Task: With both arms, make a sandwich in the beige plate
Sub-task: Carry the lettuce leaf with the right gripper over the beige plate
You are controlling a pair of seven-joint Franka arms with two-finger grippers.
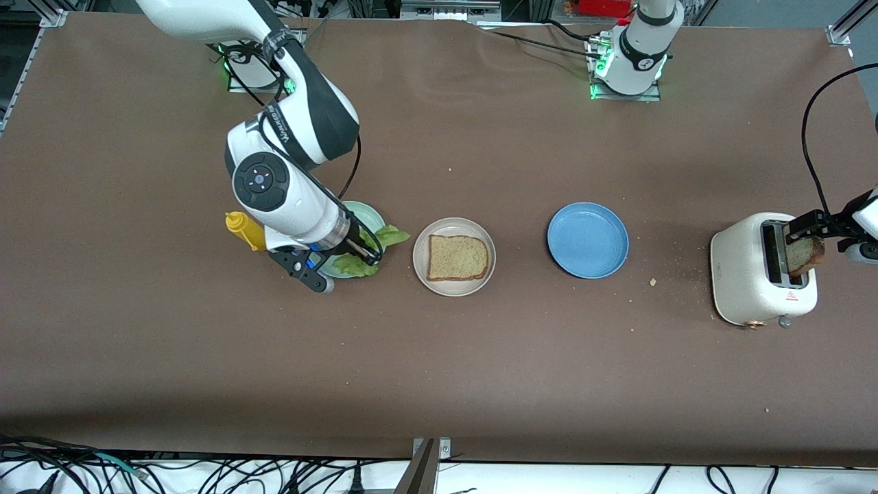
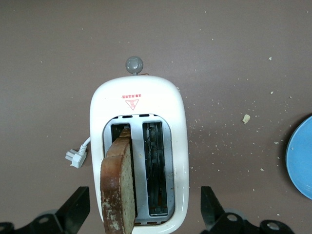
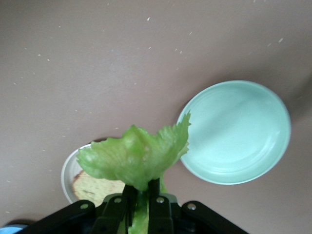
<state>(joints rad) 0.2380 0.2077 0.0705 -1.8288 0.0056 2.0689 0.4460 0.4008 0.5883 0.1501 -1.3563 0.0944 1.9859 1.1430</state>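
- Bread slice [image 1: 457, 257] lying flat in beige plate [image 1: 421, 271], mid-surface.
- Right pincer [image 3: 140, 201] clamped on lettuce leaf [image 3: 134, 157], over mint green plate [image 3: 236, 131].
- Left pincer [image 2: 146, 214] spread wide over toaster [image 2: 139, 105], around second slice [image 2: 118, 187].

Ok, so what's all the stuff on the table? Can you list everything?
beige plate: one, pale beige, mid-table.
bread slice: one, brown, on the beige plate.
toast: one, brown, sticking out of the toaster.
lettuce leaf: one, green, held over the mint plate.
mint plate: one, pale green, toward the right arm's end.
blue plate: one, blue, beside the beige plate.
toaster: one, white, toward the left arm's end.
mustard bottle: one, yellow, beside the mint plate.
right hand: black, shut on the lettuce leaf.
left hand: black, open over the toaster.
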